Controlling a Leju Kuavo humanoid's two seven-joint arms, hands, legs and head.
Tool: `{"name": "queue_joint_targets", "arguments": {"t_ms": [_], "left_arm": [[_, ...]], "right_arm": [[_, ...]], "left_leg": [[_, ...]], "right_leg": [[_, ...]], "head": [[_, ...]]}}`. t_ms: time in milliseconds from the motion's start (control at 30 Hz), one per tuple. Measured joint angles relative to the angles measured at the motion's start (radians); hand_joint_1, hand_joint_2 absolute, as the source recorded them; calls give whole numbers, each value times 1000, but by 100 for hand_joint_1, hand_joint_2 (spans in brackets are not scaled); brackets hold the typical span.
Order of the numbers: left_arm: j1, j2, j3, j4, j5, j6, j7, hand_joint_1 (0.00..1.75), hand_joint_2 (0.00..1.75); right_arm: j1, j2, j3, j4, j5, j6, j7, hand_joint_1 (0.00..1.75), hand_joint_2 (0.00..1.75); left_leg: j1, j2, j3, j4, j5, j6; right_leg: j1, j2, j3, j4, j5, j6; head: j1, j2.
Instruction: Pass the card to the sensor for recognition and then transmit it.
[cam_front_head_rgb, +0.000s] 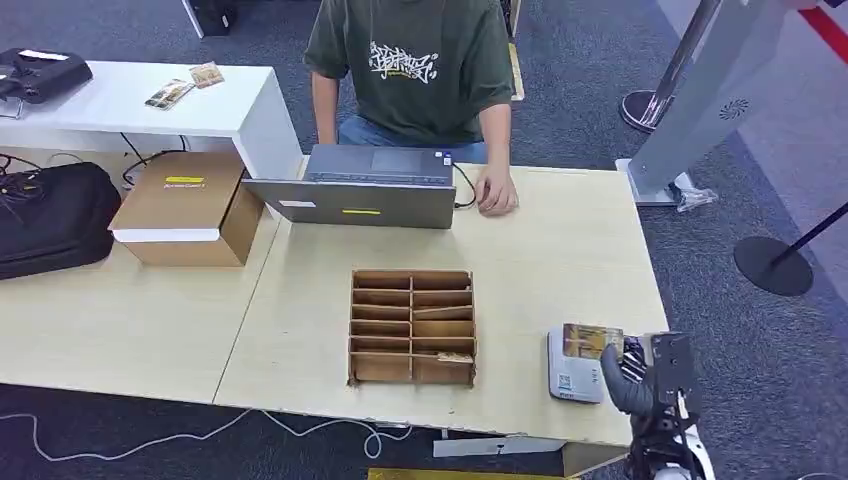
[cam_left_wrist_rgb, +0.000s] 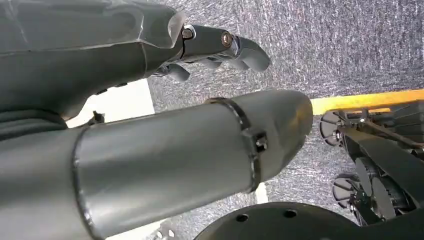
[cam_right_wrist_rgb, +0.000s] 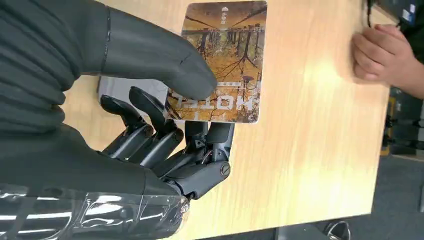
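Note:
My right hand (cam_front_head_rgb: 640, 375) (cam_right_wrist_rgb: 165, 125) pinches a card (cam_right_wrist_rgb: 225, 60) printed with brown trees and the word HOTEL between thumb and fingers. In the head view the card (cam_front_head_rgb: 590, 340) is held flat just above the grey sensor pad (cam_front_head_rgb: 572, 378) at the table's front right corner. A brown cardboard organiser (cam_front_head_rgb: 412, 327) with several slots sits mid-table; the slots hold no cards. My left hand (cam_left_wrist_rgb: 220, 47) hangs over grey carpet, fingers loosely bent, nothing in it.
A person in a green T-shirt (cam_front_head_rgb: 410, 60) sits across the table behind a grey laptop (cam_front_head_rgb: 365, 188), one hand (cam_front_head_rgb: 495, 192) (cam_right_wrist_rgb: 380, 55) resting on the tabletop. A cardboard box (cam_front_head_rgb: 185, 207) and black bag (cam_front_head_rgb: 50, 215) lie at the left. A stanchion base (cam_front_head_rgb: 772, 264) stands on the right.

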Motion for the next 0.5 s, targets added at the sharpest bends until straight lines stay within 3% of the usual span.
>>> {"name": "queue_joint_targets", "arguments": {"t_ms": [233, 500], "left_arm": [[0, 0, 0, 0, 3, -1, 1, 0, 0], [1, 1, 0, 0, 9, -1, 1, 0, 0]], "right_arm": [[-2, -8, -1, 20, 84, 41, 54, 175, 175], [-30, -41, -1, 78, 120, 56, 65, 175, 175]], "left_leg": [[0, 0, 0, 0, 0, 0], [0, 0, 0, 0, 0, 0]], "right_leg": [[0, 0, 0, 0, 0, 0], [0, 0, 0, 0, 0, 0]], "head": [[0, 0], [0, 0]]}}
